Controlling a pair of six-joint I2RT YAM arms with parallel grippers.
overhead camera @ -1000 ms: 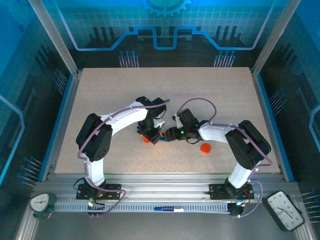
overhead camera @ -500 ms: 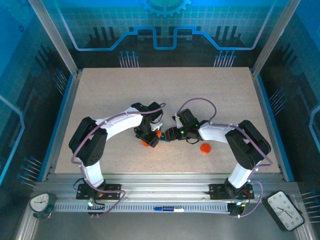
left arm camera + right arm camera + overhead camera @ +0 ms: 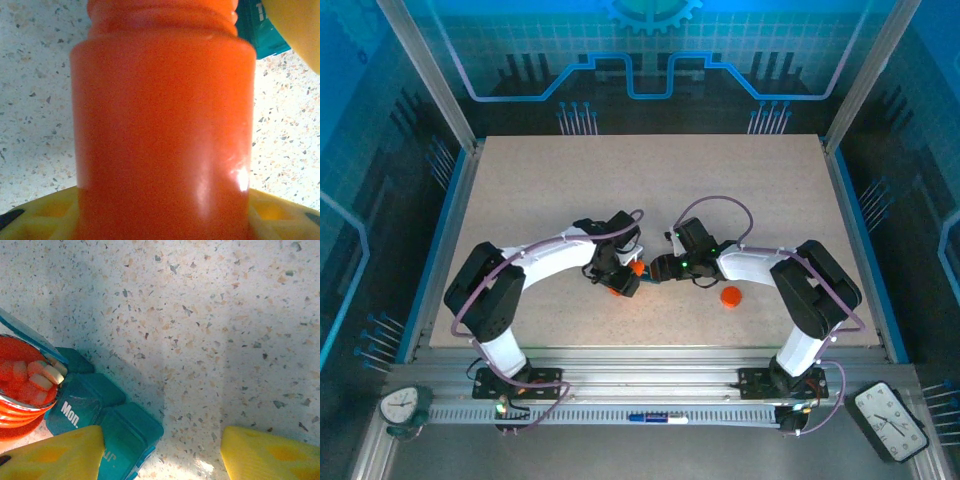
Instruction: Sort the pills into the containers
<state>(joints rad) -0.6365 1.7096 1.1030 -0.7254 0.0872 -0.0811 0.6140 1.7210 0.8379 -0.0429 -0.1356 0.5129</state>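
Orange plastic marks the bottle (image 3: 162,125), which the left gripper (image 3: 162,222) clamps by its body, a yellow pad (image 3: 45,215) showing on either side at the bottom of the left wrist view. The bottle's threaded neck points away from that camera, toward a corner of the dark-teal pill box (image 3: 260,27) lying on the speckled table (image 3: 30,100).

From above, the left gripper (image 3: 616,280) and the right gripper (image 3: 658,268) meet near the middle of the table (image 3: 650,180), nearly facing each other, with the bottle (image 3: 619,289) between them. An orange cap (image 3: 730,296) lies apart on the table, just in front of the right arm.

In the right wrist view, the pill box (image 3: 125,427) lies flat on the table (image 3: 200,315), running diagonally, and one compartment lid reads "Mon." The bottle's open mouth (image 3: 22,385) sits at the far end of the box, tipped toward it, with pale pills (image 3: 47,374) crowded at its rim. A thin teal flap (image 3: 25,332) stands just above the mouth.

The right gripper (image 3: 162,455) has its jaws spread. One yellow finger (image 3: 55,455) overlaps the near end of the box, and bare table lies between the box and the other finger, so it grips nothing.
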